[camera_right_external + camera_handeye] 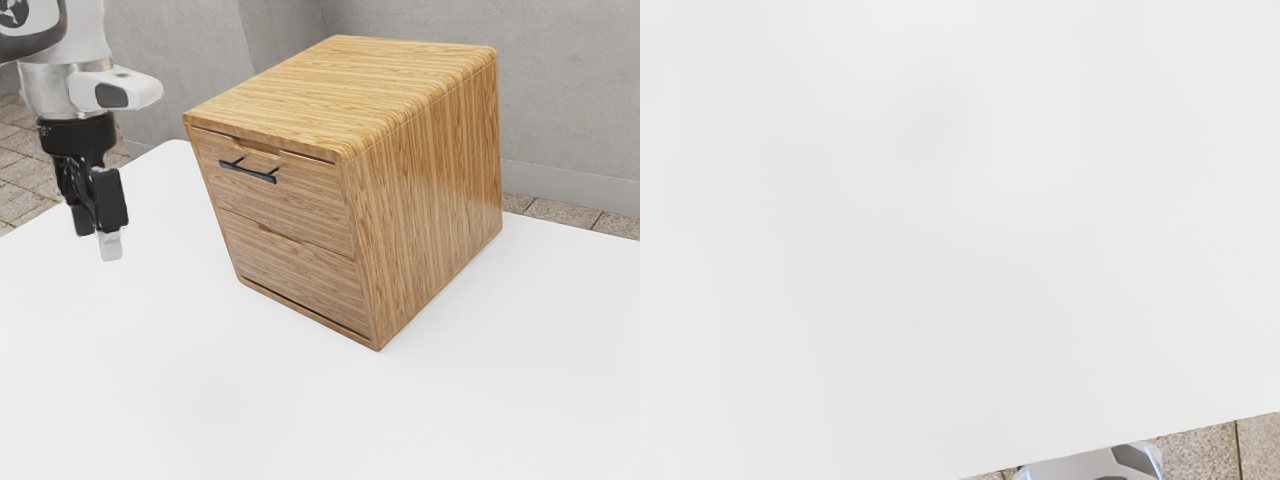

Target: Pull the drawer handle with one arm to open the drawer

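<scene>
White worktop (150, 400), spread across most of the scene, with grey wall (580, 80) and tiled floor (20, 170) beyond its far edge.

Wooden cabinet (400, 180), largest thing on the worktop, set toward the far side and the exterior view's right, turned with its front toward the exterior view's left and the near edge.

Arm (70, 70), white and grey, brought in from the exterior view's upper left and hung over the worktop's left part, well apart from the cabinet.

Two drawers, stacked in the cabinet's front: upper drawer (285, 195), carrying the handle; lower drawer (300, 265), just beneath, with no handle seen. Both fronts flush with the cabinet's face, edged only by thin dark seams. Judged shut.

Claw (108, 245), black with a pale tip, pointed downward above bare worktop (940, 200), nothing seen in it. Viewed side-on in the exterior view, so could not tell whether spread or closed.

Handle (248, 171), a slim black bar, mounted level on two short posts near the upper drawer's top edge, toward that drawer's end at the exterior view's left, raised slightly off the wood. Untouched, with open space between it and the claw.

Task judged at its outset: nothing yet done. Left to do: approach across the worktop toward the exterior view's right, closing on the bar, then a straight pull outward from the cabinet's face. Bar judged rigid and thin, with little room behind it, hence demanding careful alignment.
</scene>
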